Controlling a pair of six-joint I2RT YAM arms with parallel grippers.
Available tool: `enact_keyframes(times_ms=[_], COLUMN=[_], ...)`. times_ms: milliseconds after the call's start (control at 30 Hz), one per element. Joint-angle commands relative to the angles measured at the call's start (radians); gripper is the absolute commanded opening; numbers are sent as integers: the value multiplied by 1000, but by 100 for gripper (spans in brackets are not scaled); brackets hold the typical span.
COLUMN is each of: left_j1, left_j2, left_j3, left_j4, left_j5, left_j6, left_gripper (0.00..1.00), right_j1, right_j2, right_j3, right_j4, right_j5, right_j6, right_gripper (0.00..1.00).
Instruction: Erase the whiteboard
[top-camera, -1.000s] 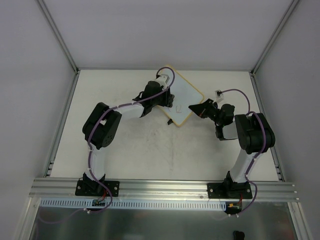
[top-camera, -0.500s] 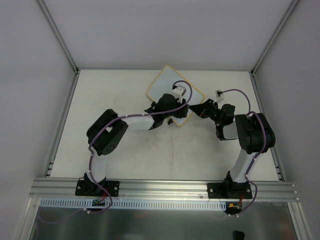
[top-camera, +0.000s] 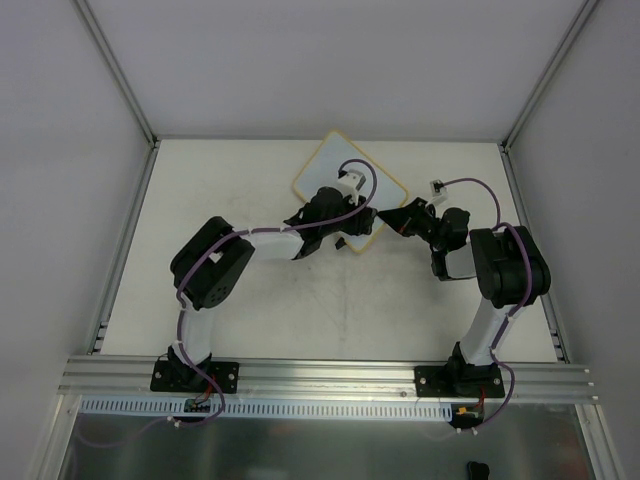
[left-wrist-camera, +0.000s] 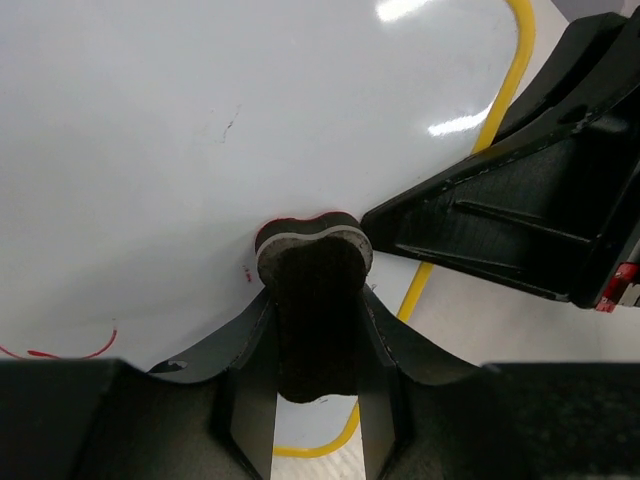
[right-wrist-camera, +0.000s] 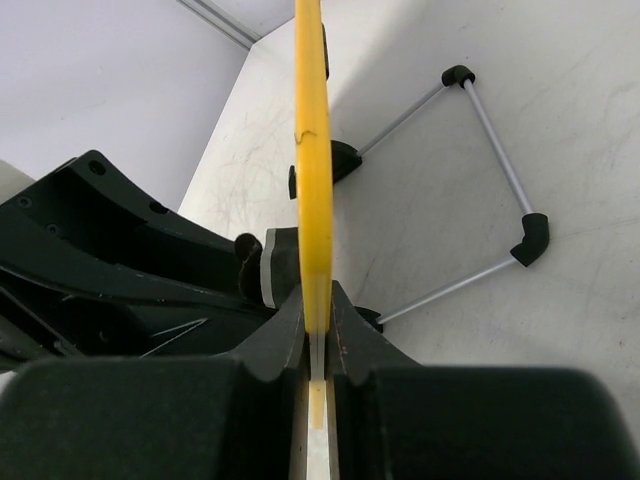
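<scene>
The whiteboard (top-camera: 322, 166) stands tilted at the back middle of the table, white with a yellow-tan frame (left-wrist-camera: 512, 82). My left gripper (top-camera: 344, 220) is shut on the black eraser block (left-wrist-camera: 314, 268), which presses on the board's white surface (left-wrist-camera: 200, 120) near its lower right edge. Faint red marks (left-wrist-camera: 60, 352) remain at the lower left of the left wrist view. My right gripper (top-camera: 388, 217) is shut on the board's right edge, seen edge-on as a yellow strip (right-wrist-camera: 312, 150). It also shows as a black body (left-wrist-camera: 530, 220) just right of the eraser.
A thin wire stand with black end caps (right-wrist-camera: 480, 180) props the board from behind. The aluminium rail (top-camera: 320, 375) runs along the near edge, and white walls enclose the table on three sides.
My left gripper swept the eraser from the board's upper left down to its lower right, then back slightly left. The right gripper and the board stayed put.
</scene>
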Motion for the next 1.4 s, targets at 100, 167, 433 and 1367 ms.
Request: enact_keyframes(times_ms=[100, 167, 433, 1367], left_j1=[97, 126, 248, 160], left_j2=[-16, -23, -18, 53], left_j3=[-55, -58, -17, 17], left_j4=[-73, -73, -130, -173], left_j5=[98, 97, 158, 186], left_j6=[-17, -24, -130, -184], left_gripper=[0, 0, 0, 0], right_j1=[35, 35, 35, 35], right_j2=[-6, -6, -3, 2], right_j3=[18, 18, 21, 21], right_j4=[235, 235, 235, 235], right_j5=[-52, -52, -53, -53], right_j6=[-36, -36, -34, -34], right_gripper=[0, 0, 0, 0])
